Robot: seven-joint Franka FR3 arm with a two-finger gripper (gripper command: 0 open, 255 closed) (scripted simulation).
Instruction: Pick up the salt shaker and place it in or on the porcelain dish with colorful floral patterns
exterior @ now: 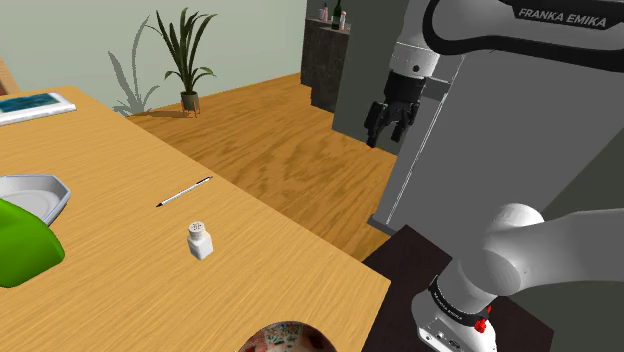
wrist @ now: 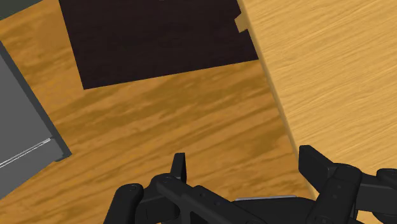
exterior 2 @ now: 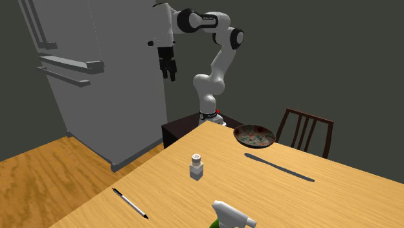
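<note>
**Gripper way up in the air, shaker sitting alone on the table**

So from where I'm standing, the gripper point(exterior: 390, 122) is hanging high, off past the table edge and right next to the big grey fridge point(exterior 2: 97, 78). Its two black fingers point(wrist: 315, 167) are spread apart with nothing between them. From the wrist view you're looking down past them at the wooden floor point(wrist: 159, 121), the dark top of the stand point(wrist: 159, 38) and a strip of the table point(wrist: 337, 76) along one side.

The salt shaker point(exterior: 200, 240) is a little white thing with a speckled top. It's standing upright on the table, out in the open, nothing touching it, and well apart from the gripper.

The floral dish point(exterior 2: 254, 136) sits near the table corner closest to the robot's base, well apart from the shaker. In the shoulder view you just catch its rim at the bottom edge.

Other stuff on the table:
- a thin pen point(exterior: 184, 192) lying flat near the shaker, by the table edge
- a long dark utensil point(exterior 2: 278, 166) lying just beside the dish
- a green spray bottle point(exterior: 20, 245) with a white trigger head
- a white tray point(exterior: 35, 195) just beside the bottle

There's also a wooden chair point(exterior 2: 304, 131) behind the dish side and a potted plant point(exterior: 185, 55) over by the wall.
</note>
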